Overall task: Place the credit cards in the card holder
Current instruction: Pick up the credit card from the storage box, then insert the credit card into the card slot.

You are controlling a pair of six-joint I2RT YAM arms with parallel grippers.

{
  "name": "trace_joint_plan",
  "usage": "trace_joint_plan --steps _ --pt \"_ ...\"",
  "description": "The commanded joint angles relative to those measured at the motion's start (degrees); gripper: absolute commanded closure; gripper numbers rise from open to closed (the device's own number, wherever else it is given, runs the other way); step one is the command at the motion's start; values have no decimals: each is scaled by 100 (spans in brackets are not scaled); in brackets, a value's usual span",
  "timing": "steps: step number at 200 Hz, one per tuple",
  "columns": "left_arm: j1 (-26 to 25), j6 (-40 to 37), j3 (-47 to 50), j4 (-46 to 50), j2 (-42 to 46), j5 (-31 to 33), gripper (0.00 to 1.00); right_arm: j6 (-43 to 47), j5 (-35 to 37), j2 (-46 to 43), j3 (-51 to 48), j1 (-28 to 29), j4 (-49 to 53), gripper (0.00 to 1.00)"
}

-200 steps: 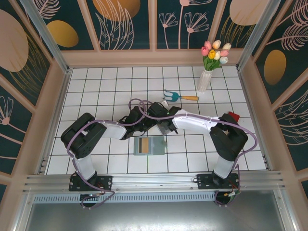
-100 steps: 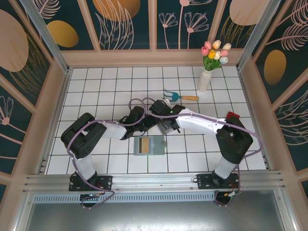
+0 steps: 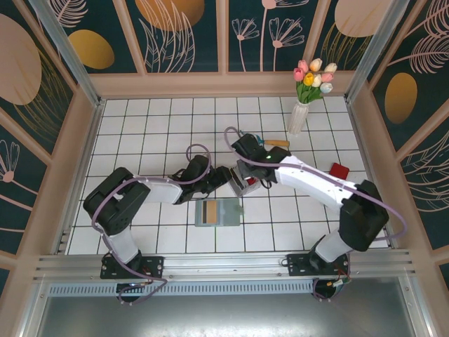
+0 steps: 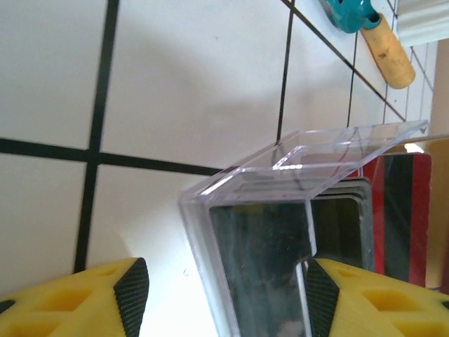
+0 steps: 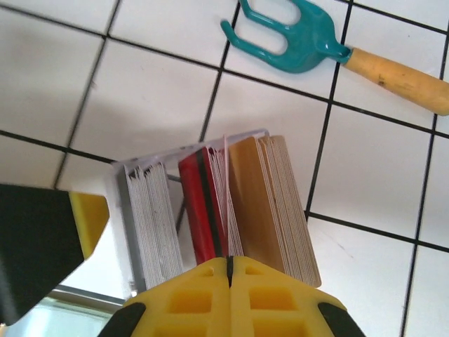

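Top external view: the card holder (image 3: 228, 213) is seen lying flat on the tiles, with a beige card (image 3: 205, 213) laid on its left half. Its long axis is set left to right across the table. It is placed just on the base side of both grippers, so the coming move is judged to be a short pull back toward the robot.

The credit cards (image 5: 270, 203) are stood on edge in a clear tray (image 4: 309, 151), just beyond the holder, and are bunched into whitish, red and beige packs. The right gripper (image 5: 229, 261) is clenched. One thin pale card (image 5: 226, 182) between the red and beige packs is seen running straight into the seam of its fingers, and it is taken to be pinched there. The left gripper (image 4: 224, 302) is spread, with the tray's near wall set between its fingers (image 4: 133, 295) and a gap left at the outer pad, so nothing is gripped by it.

Both grippers are found near the holder, the left a little closer to its middle, but the card is carried by the right.

The surface is made up of white tiles with dark joints. A teal hand rake (image 5: 295, 38) and a vase of tulips (image 3: 298, 116) are set farther back. The table is closed in by dark flower-painted panels (image 3: 182, 31).
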State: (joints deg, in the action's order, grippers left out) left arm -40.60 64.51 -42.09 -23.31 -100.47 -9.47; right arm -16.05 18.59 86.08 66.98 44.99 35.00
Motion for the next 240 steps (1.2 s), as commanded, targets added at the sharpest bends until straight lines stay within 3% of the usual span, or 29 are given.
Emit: trace_joint_plan --steps 1,21,44,60,81,141,240 --pt "22 -224 56 405 418 163 34 -354 -774 -429 -209 -261 -300 100" --pt "21 -250 127 326 752 142 32 -561 -1302 -760 -344 -489 -547 100" --pt "51 -271 330 98 1415 104 27 -977 -2420 -1309 -672 -812 -1191 100" --pt "139 -270 545 -344 1891 -206 23 -1488 -3346 -1732 -1053 -1055 -1957 100" --pt "277 -173 776 -1092 2354 -834 21 -2265 -4061 -2159 -1562 -1261 -2979 100" --pt "360 181 640 -2152 2458 -1795 27 -3194 -4915 -2406 -2072 -1309 -4341 100" --pt "377 601 822 -2665 2592 -1763 86 -3121 -4984 -2309 -2237 -1334 -4069 100"
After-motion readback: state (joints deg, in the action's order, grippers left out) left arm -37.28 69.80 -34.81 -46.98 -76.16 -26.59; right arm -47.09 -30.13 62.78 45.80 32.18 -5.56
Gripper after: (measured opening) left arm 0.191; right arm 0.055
